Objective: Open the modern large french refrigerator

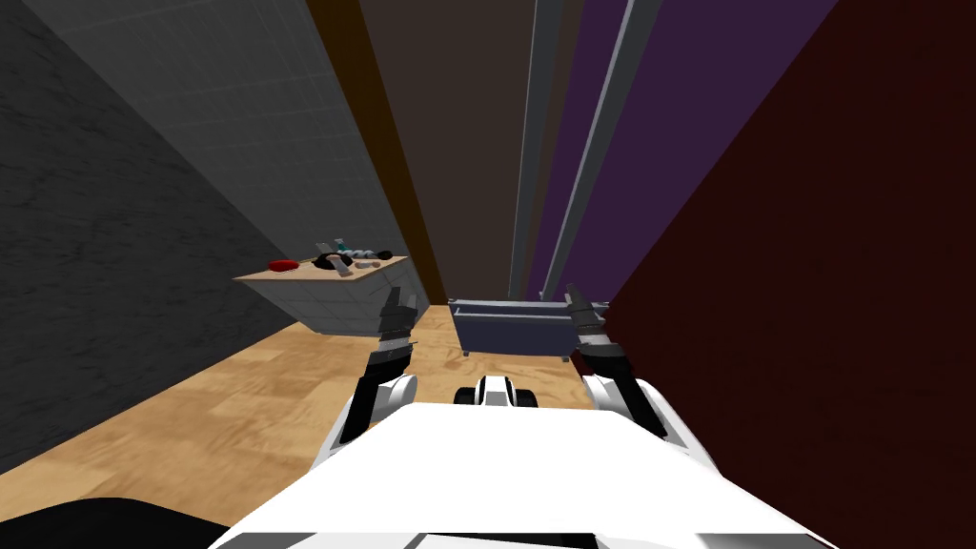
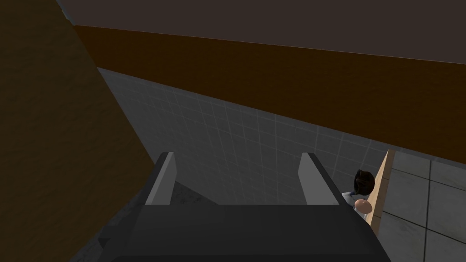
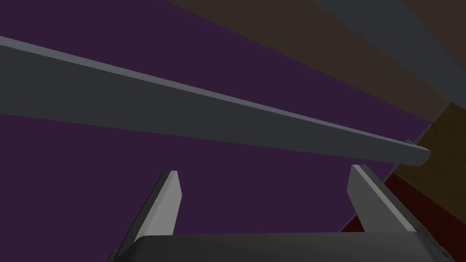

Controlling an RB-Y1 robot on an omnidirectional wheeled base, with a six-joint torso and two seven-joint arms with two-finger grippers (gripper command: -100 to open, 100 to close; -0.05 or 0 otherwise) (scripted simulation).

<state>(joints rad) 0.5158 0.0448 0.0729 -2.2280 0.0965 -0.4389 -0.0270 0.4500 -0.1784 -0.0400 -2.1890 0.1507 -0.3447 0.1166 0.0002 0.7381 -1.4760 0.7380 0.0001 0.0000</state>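
Twin grey fingers (image 3: 170,200) of the right gripper (image 3: 265,173) stand spread wide and released, closed on nothing, with a long grey handle (image 3: 205,118) running across just beyond their tips, apart from both blades, against the purple door (image 3: 113,173) of the refrigerator (image 1: 467,172). Left gripper (image 2: 239,157) fingers (image 2: 166,179) are likewise parted and empty, facing a grey tiled wall (image 2: 236,136) under a brown strip (image 2: 273,82), with the pale edge of a counter (image 2: 381,191) and a few small items beside one blade. Seen from the head camera, the right gripper (image 1: 575,297) sits right of centre at the foot of the purple door (image 1: 667,124), and the left gripper (image 1: 396,305) sits left of centre, near the corner of the counter (image 1: 367,291). Filling the upper middle of the frame, the refrigerator rises as a dark brownish door and the purple one, each with a grey handle (image 1: 599,143) running its height, above a blue-grey drawer (image 1: 510,329) at centre, between the two grippers. A red item (image 1: 281,265) and darker small objects lie on the counter at centre left. Wooden floor (image 1: 219,400) spreads across the lower left, and a dark red wall (image 1: 839,286) covers the right side.
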